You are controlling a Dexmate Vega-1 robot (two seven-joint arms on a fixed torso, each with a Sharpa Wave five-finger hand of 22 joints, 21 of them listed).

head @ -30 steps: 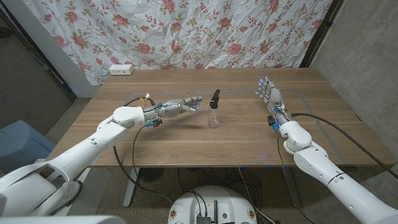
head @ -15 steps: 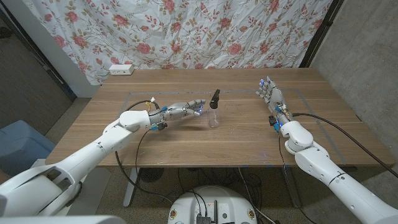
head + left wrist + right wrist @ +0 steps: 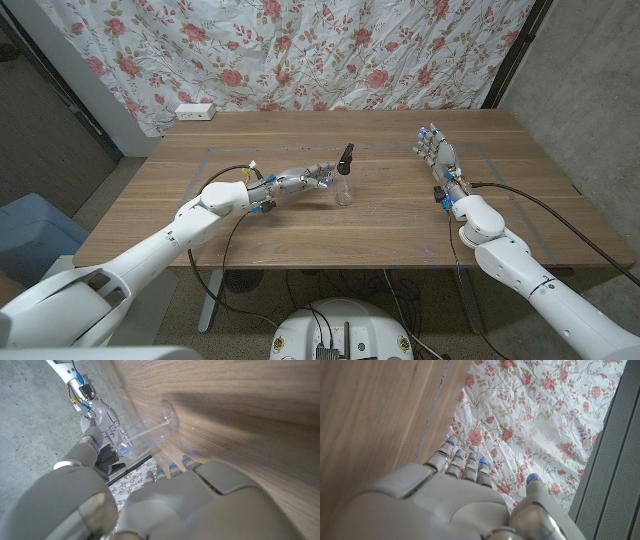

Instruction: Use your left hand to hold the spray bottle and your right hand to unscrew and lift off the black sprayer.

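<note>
bare table [image 3: 400, 215] right of spray bottle [image 3: 344, 185]

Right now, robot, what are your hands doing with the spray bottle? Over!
Left hand open, just short of spray bottle. Right hand open, well off. Black sprayer on. Nothing between.

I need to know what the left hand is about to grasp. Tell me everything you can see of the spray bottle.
The spray bottle is small, with a clear, see-through body and a black sprayer still on top. It stands upright near the middle of the wooden table. The left wrist view shows a thin tube running inside the clear body. The left hand is right beside it, fingertips close to the body; whether they touch cannot be told.
</note>
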